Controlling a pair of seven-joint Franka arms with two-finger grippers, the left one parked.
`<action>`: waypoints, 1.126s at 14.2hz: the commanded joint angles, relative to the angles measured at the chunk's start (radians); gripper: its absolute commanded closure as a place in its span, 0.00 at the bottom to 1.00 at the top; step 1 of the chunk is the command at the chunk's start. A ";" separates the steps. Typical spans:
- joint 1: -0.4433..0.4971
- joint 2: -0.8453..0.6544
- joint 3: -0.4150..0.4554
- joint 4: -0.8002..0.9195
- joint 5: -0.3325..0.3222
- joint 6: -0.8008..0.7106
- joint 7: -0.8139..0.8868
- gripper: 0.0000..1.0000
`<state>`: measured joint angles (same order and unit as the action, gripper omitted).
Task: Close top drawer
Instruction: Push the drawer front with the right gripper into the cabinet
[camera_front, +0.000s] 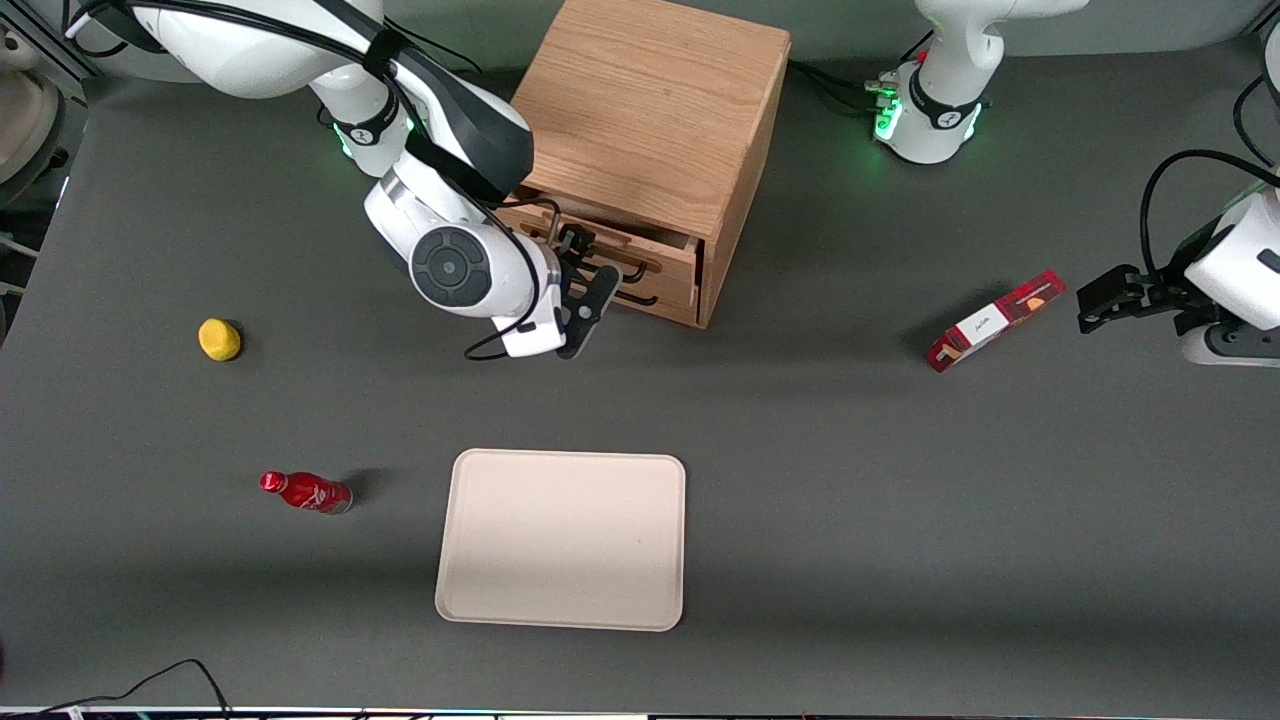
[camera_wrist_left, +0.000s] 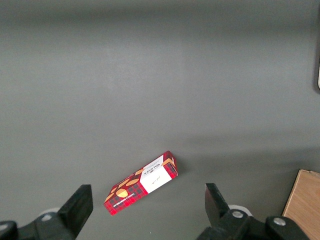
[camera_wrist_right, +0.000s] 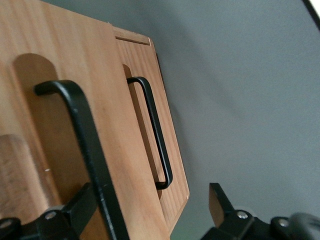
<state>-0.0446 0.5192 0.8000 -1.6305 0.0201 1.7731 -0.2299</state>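
Observation:
The top drawer of the wooden cabinet stands a little way out of the cabinet's face. Its front carries a black bar handle. My right gripper is right in front of that drawer front, open. In the right wrist view the gripper has one finger against the wood beside the handle and the other finger out over the grey table. Nothing is held. The lower drawer front, with its own black handle, sits flush in the cabinet.
A beige tray lies nearer the front camera than the cabinet. A red bottle and a yellow object lie toward the working arm's end of the table. A red box lies toward the parked arm's end.

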 joint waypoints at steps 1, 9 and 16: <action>-0.018 -0.057 0.016 -0.090 0.023 0.052 0.024 0.00; -0.024 -0.071 0.048 -0.106 0.024 0.052 0.064 0.00; -0.035 -0.077 0.077 -0.111 0.024 0.046 0.077 0.00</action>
<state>-0.0637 0.4737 0.8419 -1.7144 0.0189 1.8226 -0.1835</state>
